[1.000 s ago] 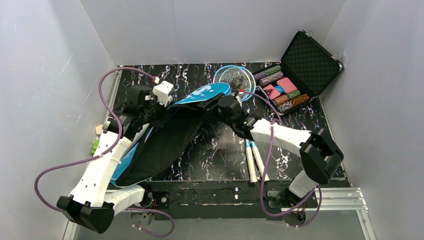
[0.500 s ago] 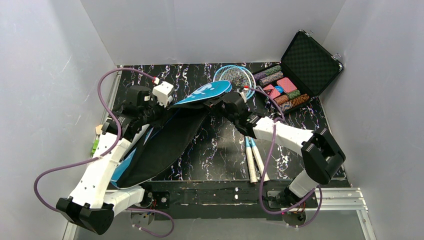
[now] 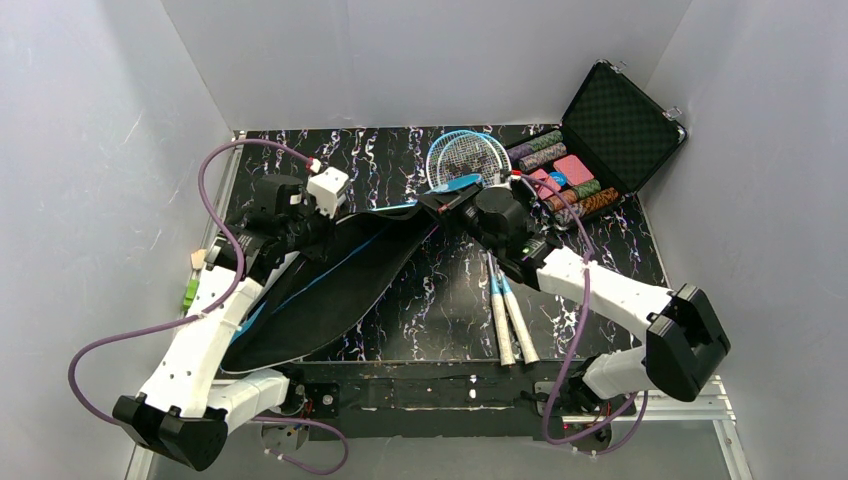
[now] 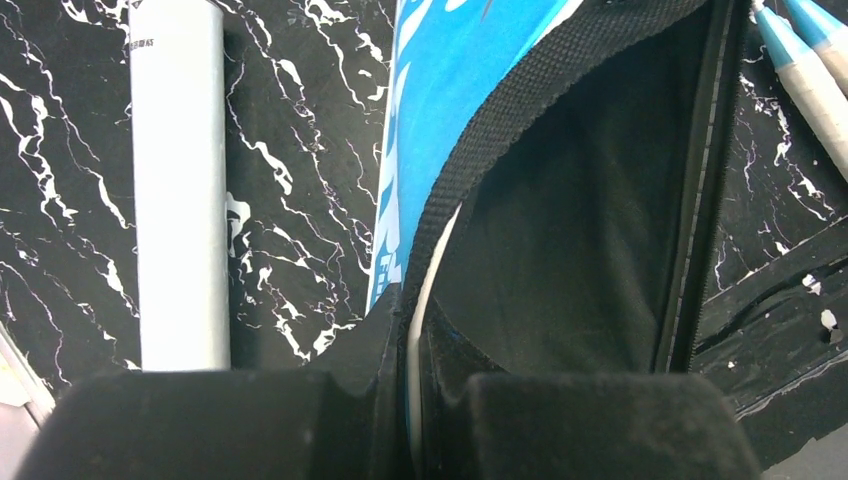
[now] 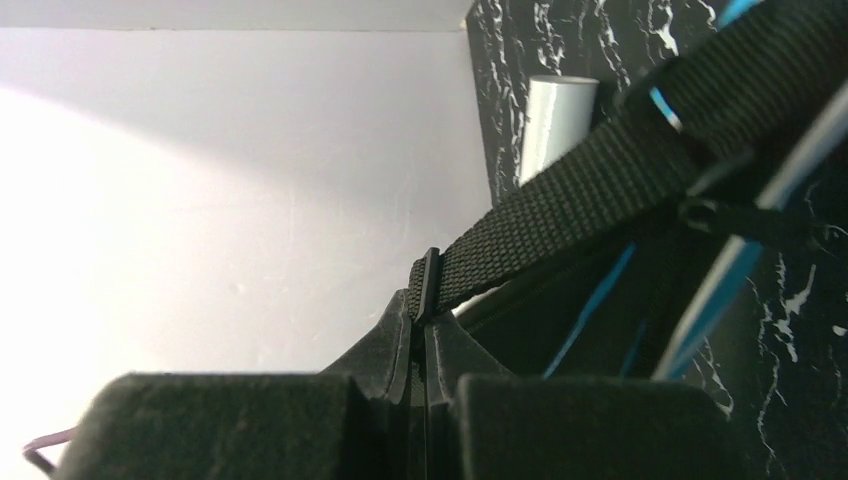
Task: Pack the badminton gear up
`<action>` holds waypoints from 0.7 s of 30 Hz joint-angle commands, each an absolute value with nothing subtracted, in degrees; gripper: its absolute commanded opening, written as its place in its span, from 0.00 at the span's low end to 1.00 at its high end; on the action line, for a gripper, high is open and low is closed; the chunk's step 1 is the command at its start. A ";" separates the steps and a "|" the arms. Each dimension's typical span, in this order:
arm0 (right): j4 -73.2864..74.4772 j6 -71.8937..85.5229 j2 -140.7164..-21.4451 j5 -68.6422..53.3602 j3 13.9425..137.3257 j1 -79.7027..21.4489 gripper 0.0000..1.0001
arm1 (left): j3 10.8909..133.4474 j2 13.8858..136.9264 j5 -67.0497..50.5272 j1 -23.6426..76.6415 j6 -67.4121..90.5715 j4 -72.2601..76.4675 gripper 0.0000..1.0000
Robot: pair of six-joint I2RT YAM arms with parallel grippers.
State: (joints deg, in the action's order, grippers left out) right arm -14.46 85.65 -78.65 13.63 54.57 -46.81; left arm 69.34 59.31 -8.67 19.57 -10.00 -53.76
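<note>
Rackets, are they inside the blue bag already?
No, both rackets lie out on the table beside the bag, not inside it.

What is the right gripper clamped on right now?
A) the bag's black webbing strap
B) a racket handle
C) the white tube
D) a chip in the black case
A: the right wrist view shows the right gripper shut on the black webbing strap, while both rackets lie ungripped on the table.
</note>
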 commanded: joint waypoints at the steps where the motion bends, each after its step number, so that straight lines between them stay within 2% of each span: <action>1: -20.15 87.74 -76.59 11.55 54.67 -45.65 0.01 | 69.06 58.46 -10.66 19.34 -10.33 -52.55 0.00; 8: -19.06 90.48 -80.26 10.68 56.50 -43.93 0.01 | 68.33 57.17 -16.53 19.36 -12.97 -54.75 0.00; 10: -18.70 91.05 -81.59 10.35 57.27 -43.49 0.07 | 67.70 56.34 -18.20 19.34 -13.86 -55.28 0.00; 13: -16.36 92.37 -83.32 10.19 58.62 -43.14 0.20 | 66.91 55.42 -20.71 19.34 -15.25 -56.46 0.00; 21: -16.31 94.02 -85.97 9.88 60.64 -42.98 0.24 | 65.77 55.12 -28.30 19.34 -18.19 -59.83 0.00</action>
